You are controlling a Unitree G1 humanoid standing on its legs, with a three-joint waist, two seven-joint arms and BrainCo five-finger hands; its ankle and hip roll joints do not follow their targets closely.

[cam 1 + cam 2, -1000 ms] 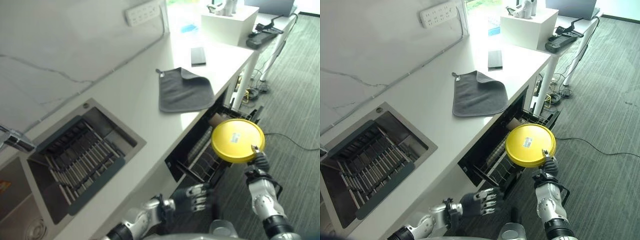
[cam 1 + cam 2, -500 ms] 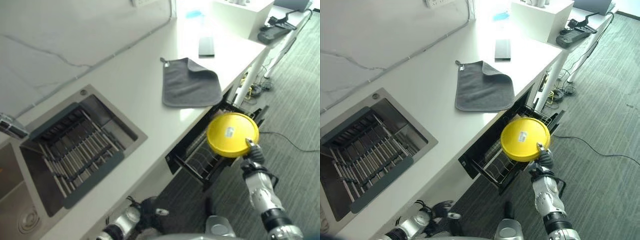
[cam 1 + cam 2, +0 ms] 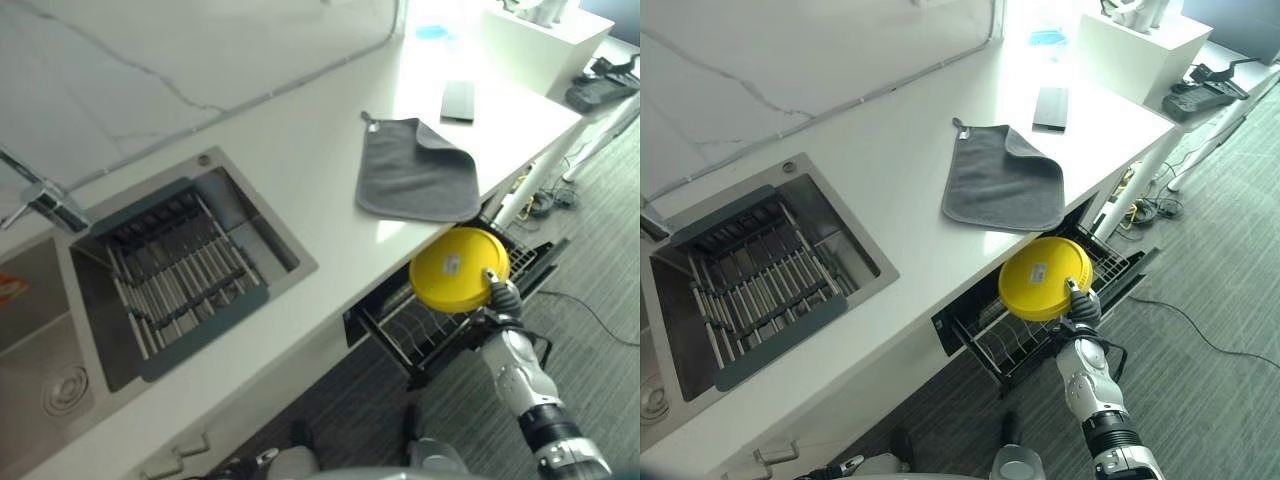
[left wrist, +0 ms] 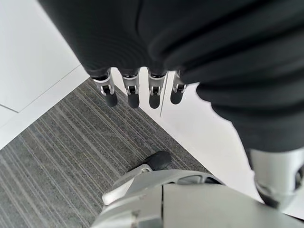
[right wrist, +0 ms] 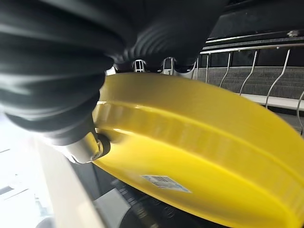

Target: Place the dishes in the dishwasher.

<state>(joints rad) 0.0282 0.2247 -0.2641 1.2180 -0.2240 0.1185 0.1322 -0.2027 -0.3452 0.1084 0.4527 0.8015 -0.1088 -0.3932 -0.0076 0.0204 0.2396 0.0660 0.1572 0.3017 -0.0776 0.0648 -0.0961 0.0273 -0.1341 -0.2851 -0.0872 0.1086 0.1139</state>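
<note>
Now the yellow plate (image 3: 458,268) is gripped by the right robot hand (image 3: 499,298), with the dishwasher rack (image 3: 425,335) just below; the left robot hand (image 4: 137,90) is held slack, fingers straight.

R arm (image 3: 1087,385): silver-grey segmented tube w/ black ring band near elbow. R hand (image 3: 1081,305): dark ribbed cover, silver thumb w/ dark tip. L hand (image 4: 137,88): same dark ribbed cover, silver fingers, dark tips.

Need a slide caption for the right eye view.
Right hand holds a yellow plate over the open dishwasher rack.
</note>
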